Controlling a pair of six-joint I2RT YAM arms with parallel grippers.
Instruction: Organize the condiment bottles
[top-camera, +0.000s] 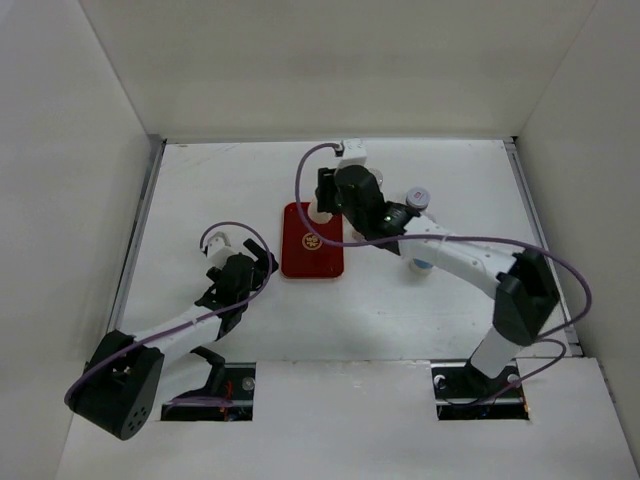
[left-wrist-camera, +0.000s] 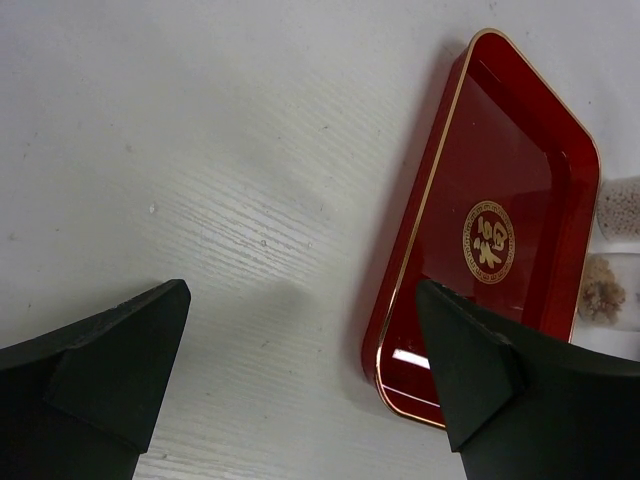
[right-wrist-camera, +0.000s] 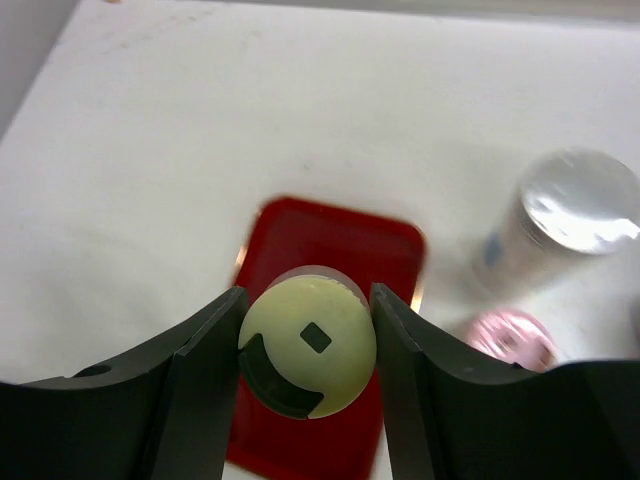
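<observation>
Bare white table (top-camera: 220, 190) lies left of the red tray (top-camera: 312, 242) and beyond it — free passage. The left gripper (left-wrist-camera: 302, 295) hangs with jaws wide over that bare surface, the tray's raised rim near its right finger. The right gripper (right-wrist-camera: 308, 300), clamped on the yellow-green-capped bottle (right-wrist-camera: 308, 345), fills the space over the tray's far end, and its arm (top-camera: 455, 255) bars the table's right half diagonally. The silver-capped bottle (right-wrist-camera: 575, 205) and pink-capped bottle (right-wrist-camera: 510, 335) stand right of the tray near that arm, narrowing the way in from that side
</observation>
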